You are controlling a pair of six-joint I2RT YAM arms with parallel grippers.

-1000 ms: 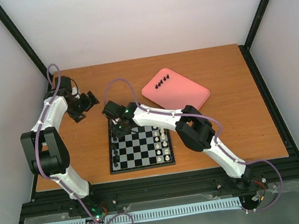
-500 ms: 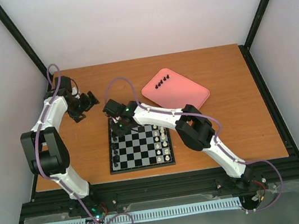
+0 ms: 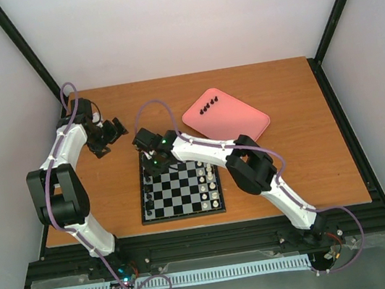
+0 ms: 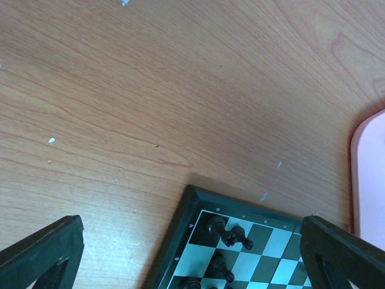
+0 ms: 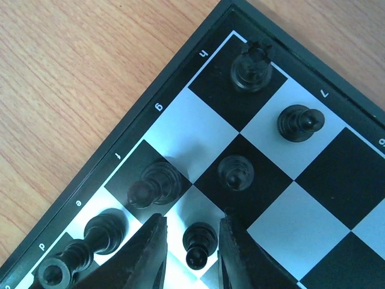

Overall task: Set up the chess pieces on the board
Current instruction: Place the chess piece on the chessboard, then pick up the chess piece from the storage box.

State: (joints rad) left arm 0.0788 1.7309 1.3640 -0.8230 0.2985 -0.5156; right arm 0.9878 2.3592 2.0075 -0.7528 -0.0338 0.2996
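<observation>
The board lies near the table's front edge, left of the middle. Black pieces stand along its left side. My right gripper is low over the board's far-left corner. In the right wrist view its jaws are open on either side of a black pawn that stands on a light square, with a small gap on each side. A rook and other black pieces stand nearby. My left gripper hovers open and empty left of the board; its wrist view shows the board's corner.
A pink tray at the back right holds several small black pieces; its edge shows in the left wrist view. White pieces stand along the board's right side. Bare wood surrounds the board.
My right gripper has shifted very slightly over the board's far-left corner. The left arm has not moved.
</observation>
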